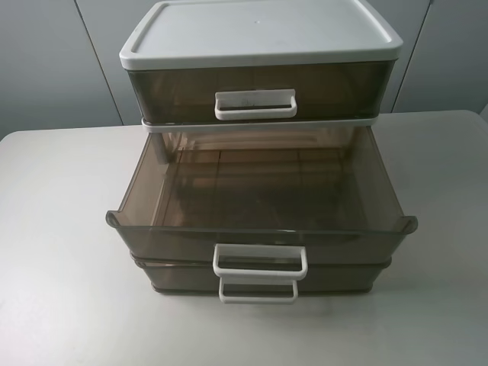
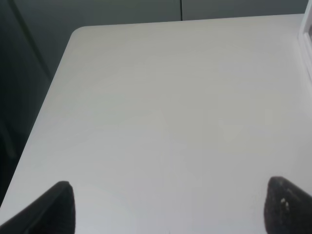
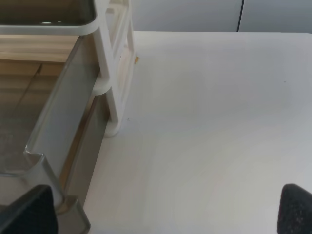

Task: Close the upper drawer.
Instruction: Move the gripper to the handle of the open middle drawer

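The upper drawer [image 1: 175, 242], the middle smoky-brown one with a small white loop handle [image 1: 260, 259], stands pulled far out of the cabinet and is empty. Its side wall and front corner show in the right wrist view [image 3: 53, 126]. Neither gripper shows in the exterior high view. My right gripper [image 3: 163, 217] is open, well above the table beside the drawer's right front corner, with one fingertip [image 3: 29, 212] near that corner. My left gripper [image 2: 170, 214] is open over bare table left of the cabinet.
The taller top drawer [image 1: 320, 88] under the white lid [image 1: 259, 27] is shut. The lowest drawer [image 1: 343, 278] is also pulled out beneath the upper one. The cabinet's white frame post [image 3: 114, 83] stands on the grey-white table [image 1: 61, 229].
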Robot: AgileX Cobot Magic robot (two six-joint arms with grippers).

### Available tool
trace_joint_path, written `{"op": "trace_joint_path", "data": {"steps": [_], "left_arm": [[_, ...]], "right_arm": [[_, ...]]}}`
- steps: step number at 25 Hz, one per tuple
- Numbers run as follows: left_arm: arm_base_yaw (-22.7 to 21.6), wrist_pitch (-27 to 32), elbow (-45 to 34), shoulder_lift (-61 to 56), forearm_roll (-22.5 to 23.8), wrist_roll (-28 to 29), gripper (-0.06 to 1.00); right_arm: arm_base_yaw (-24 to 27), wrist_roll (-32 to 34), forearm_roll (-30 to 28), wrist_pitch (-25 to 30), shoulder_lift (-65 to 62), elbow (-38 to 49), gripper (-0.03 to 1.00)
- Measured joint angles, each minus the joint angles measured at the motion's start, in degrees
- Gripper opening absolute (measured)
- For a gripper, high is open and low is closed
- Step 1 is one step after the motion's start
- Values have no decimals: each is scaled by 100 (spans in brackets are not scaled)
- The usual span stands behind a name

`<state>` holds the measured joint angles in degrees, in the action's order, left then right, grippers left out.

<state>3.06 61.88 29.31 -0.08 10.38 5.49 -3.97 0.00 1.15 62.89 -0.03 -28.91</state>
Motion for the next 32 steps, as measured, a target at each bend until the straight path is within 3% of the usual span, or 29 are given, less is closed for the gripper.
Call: {"op": "trace_joint_path", "data": {"steps": [14, 22, 26, 32], "left_arm": [[0, 0, 0, 0, 0, 0, 74], [0, 0, 0, 0, 0, 0, 74], [0, 0, 0, 0, 0, 0, 74], [0, 0, 0, 0, 0, 0, 74]], "right_arm": [[0, 0, -12, -18, 33, -41, 69], [-64, 41, -984, -406, 2441, -945, 68], [-735, -164, -932, -792, 3826, -1848, 68], [-2327, -684, -570, -768, 5329, -3051, 68]]}}
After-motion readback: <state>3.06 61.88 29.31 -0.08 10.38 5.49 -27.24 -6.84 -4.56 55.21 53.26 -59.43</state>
